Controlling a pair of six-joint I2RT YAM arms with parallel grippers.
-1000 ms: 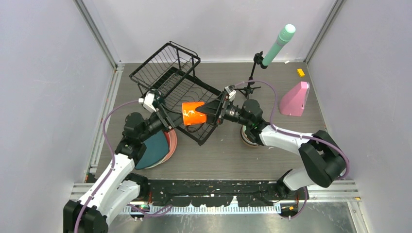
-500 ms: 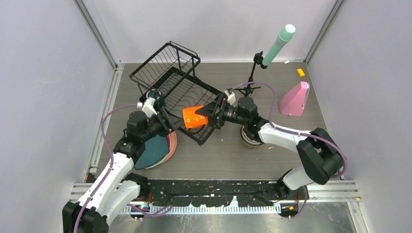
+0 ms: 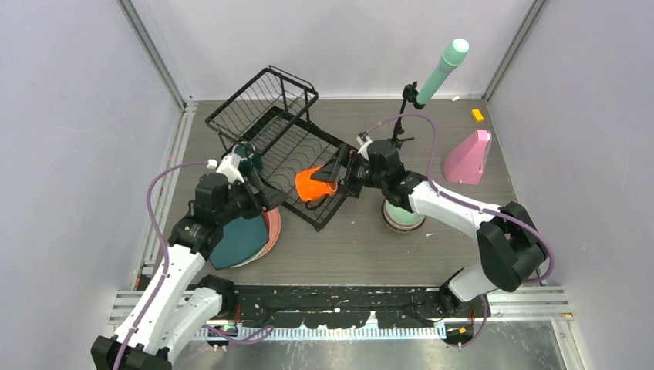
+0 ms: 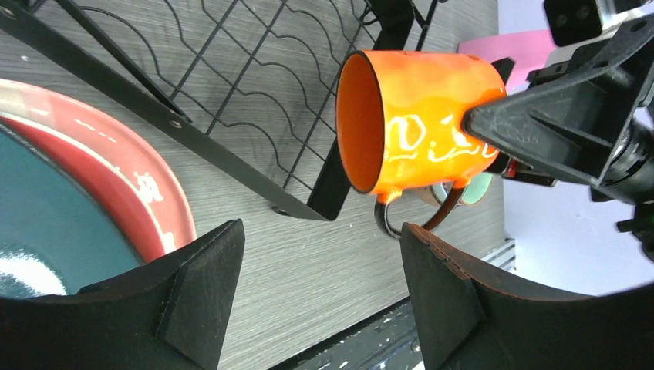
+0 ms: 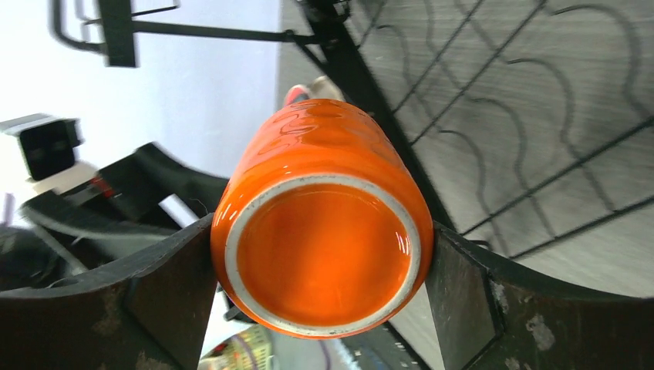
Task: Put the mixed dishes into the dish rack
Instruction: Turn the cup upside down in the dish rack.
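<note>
Caller: Mug position from the top camera, please?

Spotter: Your right gripper (image 3: 330,176) has the orange mug (image 3: 312,183) clamped. It's lying on its side above the near corner of the dish rack (image 3: 287,142). Your left gripper (image 3: 264,196) sits just beside the rack's near-left edge, with the teal plate (image 3: 237,240) below your left wrist. There's a mint bowl (image 3: 402,219) under your right forearm.

Caller: And the left wrist?

Spotter: Left gripper (image 4: 320,231) is spread wide, nothing between its jaws. The orange mug (image 4: 416,123) is ahead of you, mouth facing left and handle down, over the dish rack (image 4: 154,108) corner. Whether it touches the wire, I can't tell. The teal plate (image 4: 38,231) lies on the reddish plate (image 4: 139,181) at left.

Caller: Right wrist?

Spotter: Right gripper (image 5: 320,247) is pressed on both sides of the orange mug (image 5: 324,254), with the base toward the lens. The dish rack (image 5: 366,85) wires are behind it
</note>
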